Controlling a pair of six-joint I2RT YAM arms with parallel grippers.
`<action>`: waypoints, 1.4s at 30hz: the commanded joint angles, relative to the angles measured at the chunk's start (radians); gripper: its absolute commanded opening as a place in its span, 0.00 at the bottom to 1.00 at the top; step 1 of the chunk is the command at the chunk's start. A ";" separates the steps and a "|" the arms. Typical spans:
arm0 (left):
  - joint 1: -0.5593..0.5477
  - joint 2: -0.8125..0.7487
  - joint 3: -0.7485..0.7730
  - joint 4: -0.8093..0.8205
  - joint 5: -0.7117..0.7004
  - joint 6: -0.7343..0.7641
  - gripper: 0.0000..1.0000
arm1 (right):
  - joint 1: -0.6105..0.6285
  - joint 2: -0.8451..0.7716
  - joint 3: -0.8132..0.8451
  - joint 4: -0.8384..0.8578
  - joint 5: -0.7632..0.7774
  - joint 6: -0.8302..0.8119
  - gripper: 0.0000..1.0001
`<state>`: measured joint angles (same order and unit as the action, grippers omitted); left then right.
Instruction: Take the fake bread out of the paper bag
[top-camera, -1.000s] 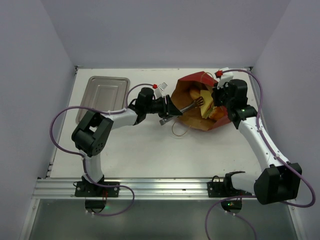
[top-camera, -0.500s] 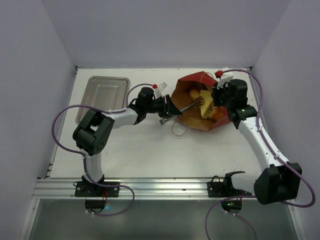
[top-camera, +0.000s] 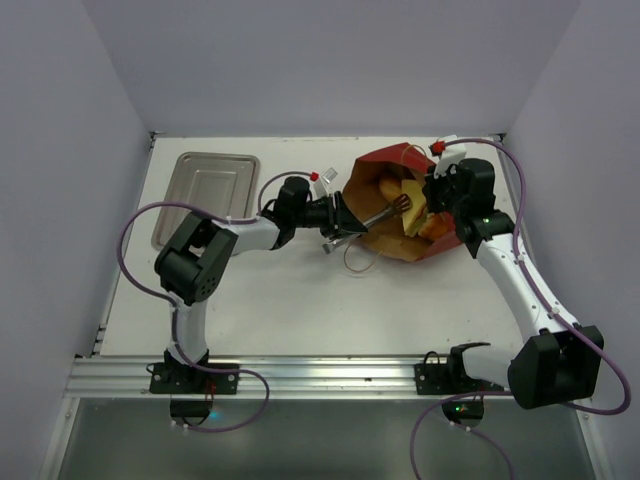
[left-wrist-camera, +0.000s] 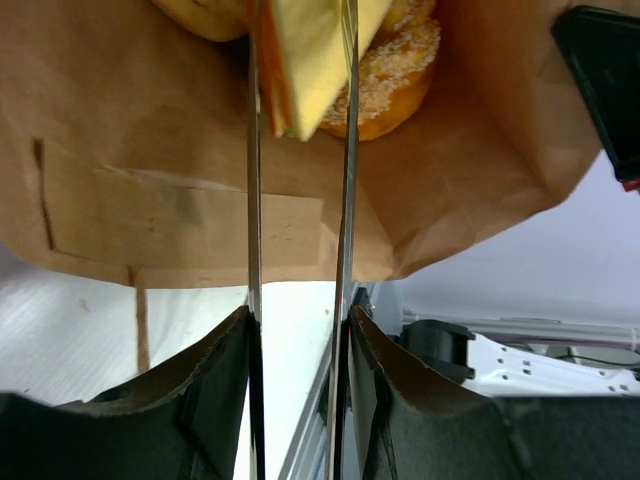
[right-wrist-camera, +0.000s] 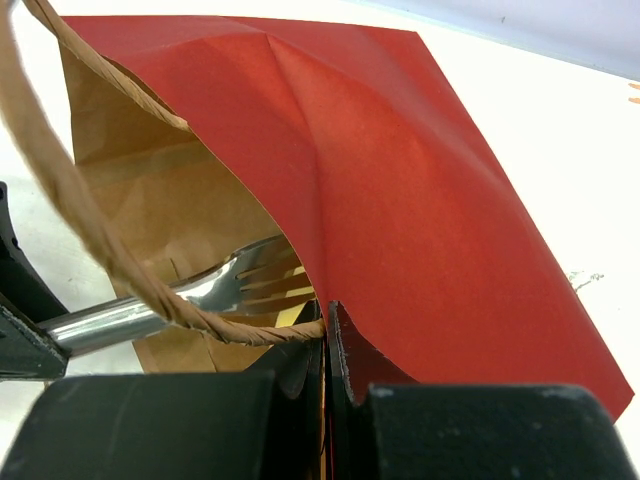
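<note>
Two arms meet at the paper bag (top-camera: 398, 160), far right on the table (top-camera: 300, 290).
Left gripper (top-camera: 340, 217) is narrowed on metal tongs (top-camera: 378, 214), whose tips are still open at a yellow bread slice (left-wrist-camera: 310, 60) inside the bag's brown mouth. Right gripper (top-camera: 437, 196) is clamped tight on the bag's red edge.

The top camera looked down from above and behind my bases (top-camera: 188, 377), which sat at the bottom of its frame, and took in the whole table (top-camera: 300, 300). The left wrist camera stared along my left jaws, close up, into the brown inside of the paper bag (left-wrist-camera: 150, 140). The right wrist camera faced its red outside, equally near. All three shared that bag.
</note>
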<state>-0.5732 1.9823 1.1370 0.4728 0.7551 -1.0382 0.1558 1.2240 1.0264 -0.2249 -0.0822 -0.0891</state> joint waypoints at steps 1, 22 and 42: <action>0.007 0.010 0.032 0.160 0.075 -0.072 0.43 | -0.010 0.006 0.031 -0.017 -0.002 0.017 0.00; 0.007 0.041 0.046 0.185 0.105 -0.111 0.17 | -0.013 -0.003 0.031 -0.016 -0.005 0.020 0.00; 0.024 -0.164 -0.085 0.086 0.055 0.004 0.00 | -0.027 -0.014 0.029 -0.016 -0.002 0.023 0.00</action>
<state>-0.5648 1.8954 1.0634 0.5468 0.8028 -1.0775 0.1425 1.2236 1.0264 -0.2249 -0.0963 -0.0849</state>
